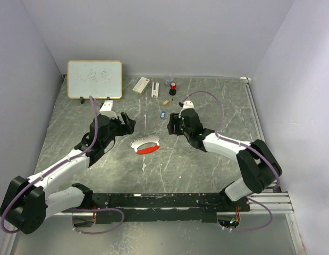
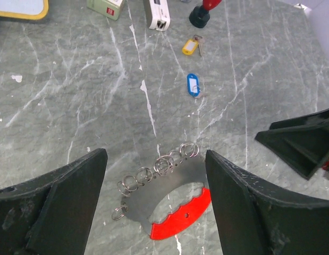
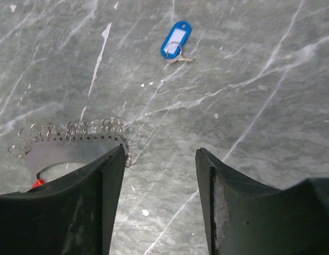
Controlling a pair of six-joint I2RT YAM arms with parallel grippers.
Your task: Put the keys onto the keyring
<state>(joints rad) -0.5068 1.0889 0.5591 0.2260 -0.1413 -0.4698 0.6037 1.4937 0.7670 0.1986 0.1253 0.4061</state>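
Keyring (image 2: 169, 191) lies flat under left gripper (image 2: 156, 159), in line between its spread, empty jaws, ring row about 8-to-2. Right gripper (image 3: 160, 154) is spread and empty too. Blue key (image 3: 175, 41) sits at its 12 o'clock, long axis 7-to-1, nearer this arm. Path looks unobstructed. Tan key (image 2: 190, 46) lies beyond, toward 12.
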